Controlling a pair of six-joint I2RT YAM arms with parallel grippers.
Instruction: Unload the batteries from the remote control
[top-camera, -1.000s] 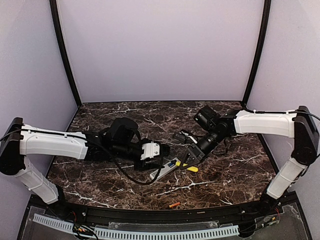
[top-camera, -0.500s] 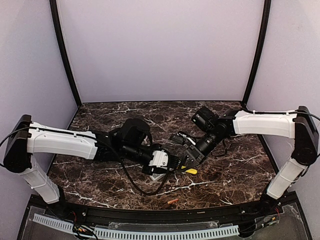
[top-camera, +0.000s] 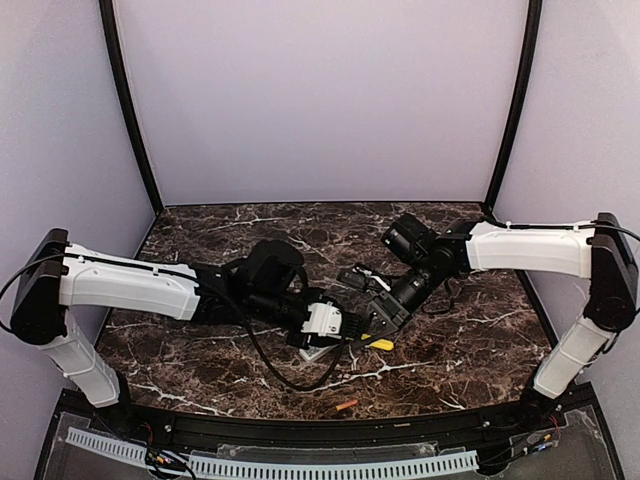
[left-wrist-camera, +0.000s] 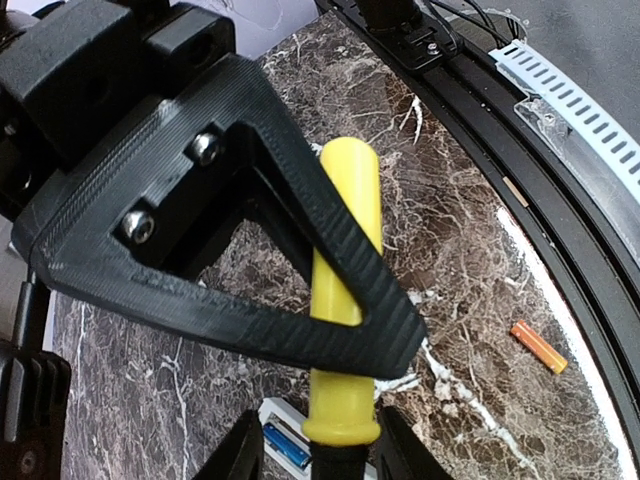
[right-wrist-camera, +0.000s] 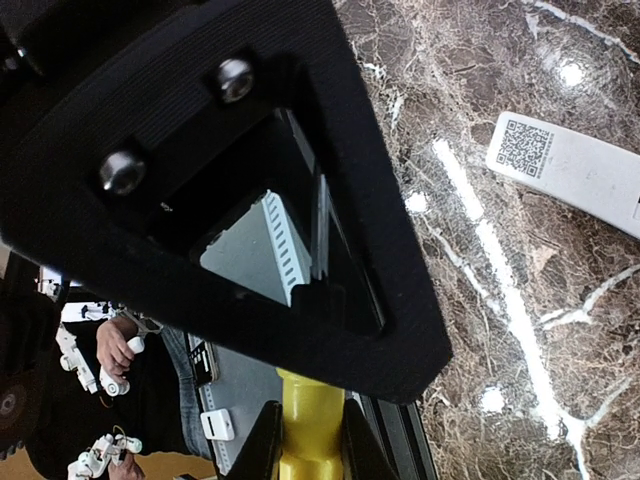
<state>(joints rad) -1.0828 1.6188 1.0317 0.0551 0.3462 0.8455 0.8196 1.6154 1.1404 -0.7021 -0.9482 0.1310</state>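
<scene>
Table (top-camera: 470, 340): polished dark marble look, reflective. Screwdriver handle (left-wrist-camera: 340, 200): smooth yellow plastic. Screws (left-wrist-camera: 137, 228): shiny metal.

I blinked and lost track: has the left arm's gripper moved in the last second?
Yes. The left gripper has slid rightward and nearer the black front rail, ending beside the yellow-handled screwdriver.

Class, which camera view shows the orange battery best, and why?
The left wrist view: the orange battery lies in the open on the table, big enough to show its cylinder shape. In the top view the battery is only a tiny orange speck near the front edge. The right wrist view does not show it.
</scene>
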